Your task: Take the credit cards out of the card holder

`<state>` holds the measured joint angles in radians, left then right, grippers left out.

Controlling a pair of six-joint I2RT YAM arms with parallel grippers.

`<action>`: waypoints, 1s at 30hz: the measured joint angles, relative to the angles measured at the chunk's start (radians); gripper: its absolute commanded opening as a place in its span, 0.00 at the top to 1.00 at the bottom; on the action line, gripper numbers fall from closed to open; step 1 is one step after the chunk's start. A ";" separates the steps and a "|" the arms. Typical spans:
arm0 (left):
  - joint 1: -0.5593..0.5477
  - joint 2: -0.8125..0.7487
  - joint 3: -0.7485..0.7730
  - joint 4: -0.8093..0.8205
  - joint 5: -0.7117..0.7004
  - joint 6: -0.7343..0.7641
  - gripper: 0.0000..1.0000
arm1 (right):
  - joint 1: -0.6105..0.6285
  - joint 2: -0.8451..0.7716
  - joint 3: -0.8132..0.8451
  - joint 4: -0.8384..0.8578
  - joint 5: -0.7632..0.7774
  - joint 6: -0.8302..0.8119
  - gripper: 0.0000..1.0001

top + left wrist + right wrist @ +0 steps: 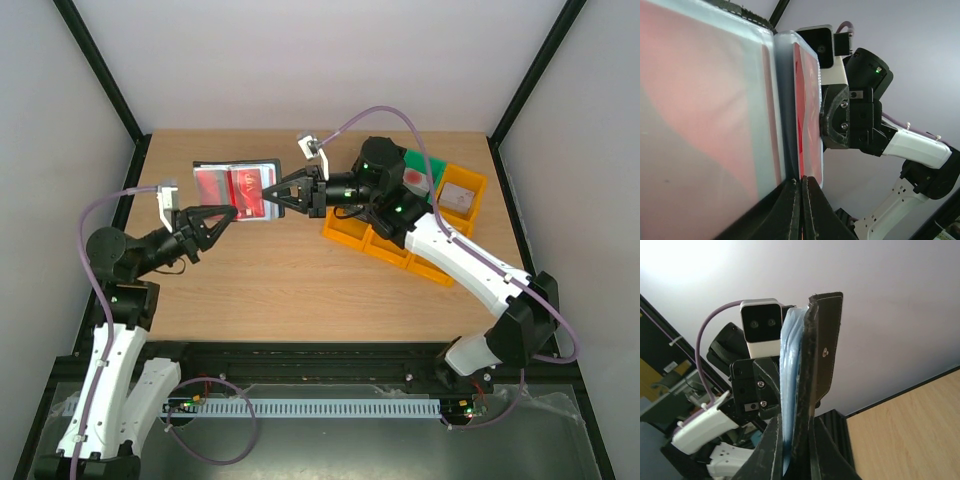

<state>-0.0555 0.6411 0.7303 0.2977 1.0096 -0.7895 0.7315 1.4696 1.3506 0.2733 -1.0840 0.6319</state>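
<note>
Two pincers share the flat black folding card holder (228, 172) above the counter's (300, 280) far edge: right pincer (270, 192) clamped on its side, left pincer (230, 211) apparently shut on the thin red plastic credit card (250, 195), which next needs a straight pull out while the holder stays steady.

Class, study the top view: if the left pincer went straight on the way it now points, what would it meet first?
The card holder: the left pincer is shut on its near edge. Just beyond, probably the right pincer, gripping the opposite edge, though depth is unclear.
</note>
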 measured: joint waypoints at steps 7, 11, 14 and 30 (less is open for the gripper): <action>0.002 0.000 0.000 -0.020 -0.003 0.020 0.98 | -0.010 -0.016 0.001 -0.041 0.001 -0.032 0.98; 0.008 0.000 0.003 -0.045 0.002 0.048 0.98 | -0.036 -0.035 0.001 -0.118 -0.006 -0.084 0.98; 0.018 -0.004 0.004 -0.049 -0.008 0.057 0.98 | -0.076 -0.052 0.005 -0.183 -0.010 -0.122 0.98; 0.051 -0.060 0.152 -0.290 -0.282 0.373 0.98 | -0.150 -0.082 -0.081 -0.272 0.097 -0.111 0.98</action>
<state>-0.0044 0.5812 0.8822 0.0082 0.7280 -0.4168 0.5816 1.3872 1.2694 0.0017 -0.9867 0.5213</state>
